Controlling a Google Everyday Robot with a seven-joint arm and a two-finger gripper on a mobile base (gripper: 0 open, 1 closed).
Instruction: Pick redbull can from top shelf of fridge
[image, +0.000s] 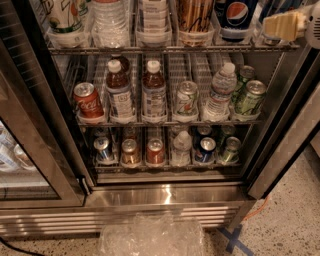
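Note:
The fridge (165, 196) stands open in front of me, with several wire racks of drinks. The top shelf (170, 49) runs across the upper edge of the camera view and holds drinks in clear cup holders. The redbull can (278, 7) shows as blue and silver diagonal panels at the far right of that shelf, cut off by the top edge and partly hidden by my gripper. My gripper (283, 26), cream coloured, hangs at the top right corner, right in front of the can's lower part. A dark-blue Pepsi can (235, 15) stands just left of it.
The glass door (30, 150) is swung open on the right. The middle rack holds a Coke can (89, 101), bottles and green cans (249, 97); the lower rack holds small cans. A crumpled clear plastic bag (150, 235) and a blue tape cross (232, 240) lie on the floor.

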